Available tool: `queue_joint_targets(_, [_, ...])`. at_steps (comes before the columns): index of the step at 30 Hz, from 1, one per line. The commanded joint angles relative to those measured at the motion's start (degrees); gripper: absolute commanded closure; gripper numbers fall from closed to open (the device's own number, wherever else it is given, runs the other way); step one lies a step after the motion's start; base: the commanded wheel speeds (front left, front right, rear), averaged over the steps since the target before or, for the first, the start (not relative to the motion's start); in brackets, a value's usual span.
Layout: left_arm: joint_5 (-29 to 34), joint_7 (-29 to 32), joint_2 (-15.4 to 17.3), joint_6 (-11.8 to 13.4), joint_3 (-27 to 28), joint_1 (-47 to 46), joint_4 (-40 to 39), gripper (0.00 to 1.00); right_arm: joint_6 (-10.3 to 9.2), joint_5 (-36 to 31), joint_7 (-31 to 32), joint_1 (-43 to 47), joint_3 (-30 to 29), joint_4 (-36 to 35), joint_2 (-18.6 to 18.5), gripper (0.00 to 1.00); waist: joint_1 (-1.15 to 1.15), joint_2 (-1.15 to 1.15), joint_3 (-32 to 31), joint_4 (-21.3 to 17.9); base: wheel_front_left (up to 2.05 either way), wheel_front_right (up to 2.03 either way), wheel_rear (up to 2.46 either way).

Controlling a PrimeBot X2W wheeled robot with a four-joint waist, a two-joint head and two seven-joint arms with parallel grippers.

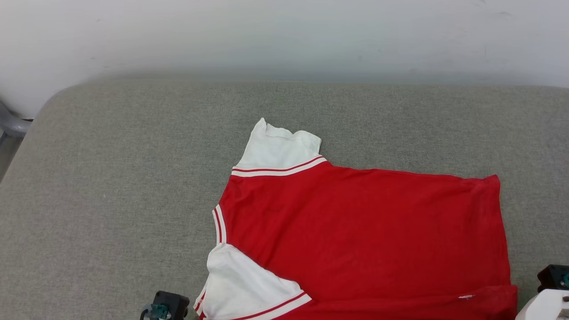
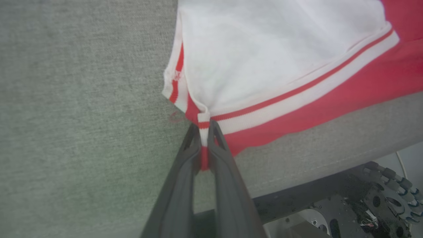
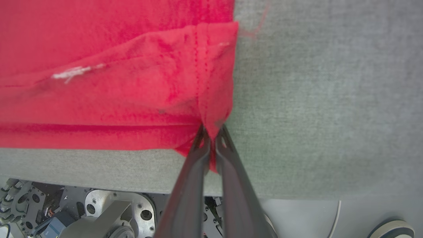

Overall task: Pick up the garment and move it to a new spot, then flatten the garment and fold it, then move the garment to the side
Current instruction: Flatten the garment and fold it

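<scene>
The garment [image 1: 355, 231] lies spread on the grey fabric surface [image 1: 133, 178], close to its front edge, with the white sleeves toward the robot's left and the red hem toward its right. The left jaws are closed tightly on the striped trim [image 2: 204, 123] at the nearer sleeve's corner. The right jaws are closed on the near hem corner [image 3: 214, 99].

Garment [image 1: 355, 231]: red body; white sleeves at 11 and 7 o'clock, each seamed with white-red-white striped trim; small white fleck near 5 o'clock hem. Cushion [image 1: 133, 178]: heathered grey weave. Wall [image 1: 284, 35]: off-white. Left gripper [image 2: 205, 128], right gripper [image 3: 211, 130]: dark grey.
</scene>
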Motion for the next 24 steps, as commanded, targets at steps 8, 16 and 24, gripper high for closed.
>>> queue_joint_targets(8, [1.27, -3.59, 0.05, 0.54, 1.18, -1.43, 0.58, 0.00, -0.08, 1.73, -4.70, -1.78, -0.11, -0.63, -0.01, 0.00, 0.00, 0.00, -2.55, 0.12, 0.00, 0.00, 0.00])
queue_joint_targets(16, [4.89, -17.34, -0.96, 1.55, 5.88, -3.52, -3.48, 0.00, -0.08, 6.40, -20.27, -4.23, 2.51, -9.17, -1.03, 0.00, 0.00, 0.00, -5.76, -0.40, 0.00, 0.00, 0.00])
queue_joint_targets(24, [9.76, -27.73, -4.73, 2.84, 10.67, -3.53, -5.80, 0.00, -0.07, 2.95, -40.80, -3.97, 5.79, -12.46, 0.00, 0.00, 0.00, 0.00, -5.99, -1.36, 0.00, 0.00, 0.00])
